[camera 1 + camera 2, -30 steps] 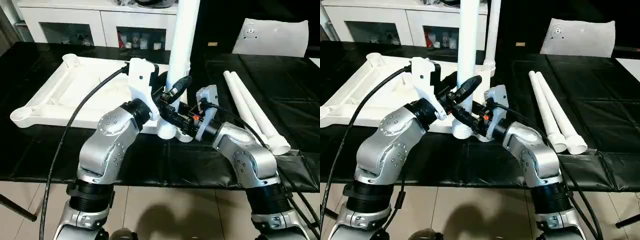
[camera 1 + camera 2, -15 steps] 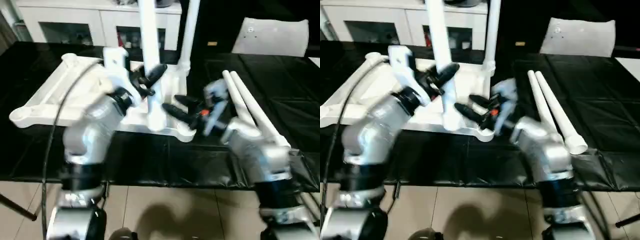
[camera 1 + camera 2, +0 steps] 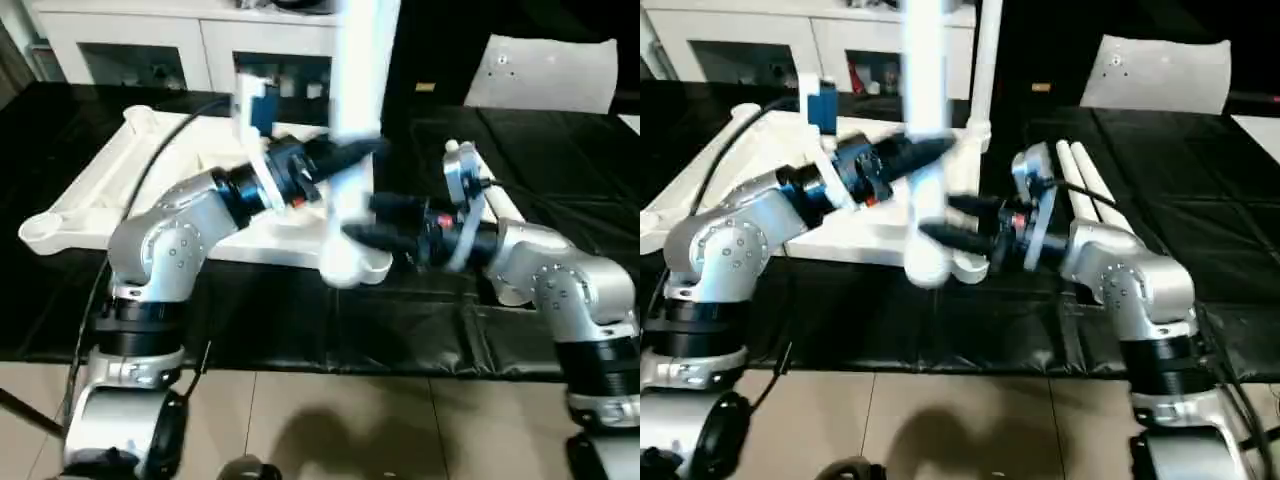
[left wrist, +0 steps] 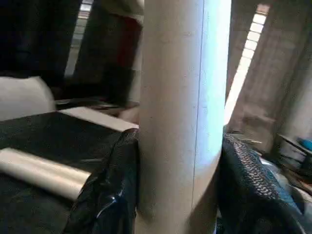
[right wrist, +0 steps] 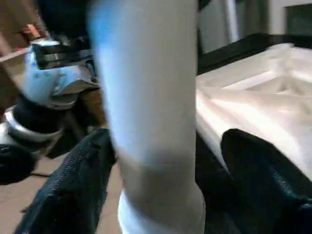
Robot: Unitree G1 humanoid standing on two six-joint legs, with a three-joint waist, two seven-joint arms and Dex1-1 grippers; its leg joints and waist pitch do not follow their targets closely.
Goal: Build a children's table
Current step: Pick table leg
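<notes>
The children's table top (image 3: 120, 190) lies upside down on the black cover, ribbed side up. One white leg (image 3: 985, 70) stands in its far right corner socket. My left gripper (image 3: 345, 158) is shut on a second leg (image 3: 358, 90) and holds it roughly upright. That leg's thick lower end (image 3: 925, 265) is over the near right corner; I cannot tell whether it touches the socket. In the left wrist view both black fingers (image 4: 109, 195) press the leg (image 4: 180, 107). My right gripper (image 3: 378, 222) is open just right of it, fingers either side of the leg (image 5: 151, 97).
Two more legs (image 3: 1085, 175) lie side by side on the cover to the right, behind my right forearm. A white cabinet with glass doors (image 3: 150, 50) stands at the back, and a flat white board (image 3: 545, 75) at the back right. The cover's front edge runs well below the grippers.
The right gripper has opened and drawn back to the right. The left gripper kept its hold and swung the leg left, then back over the near right corner.
</notes>
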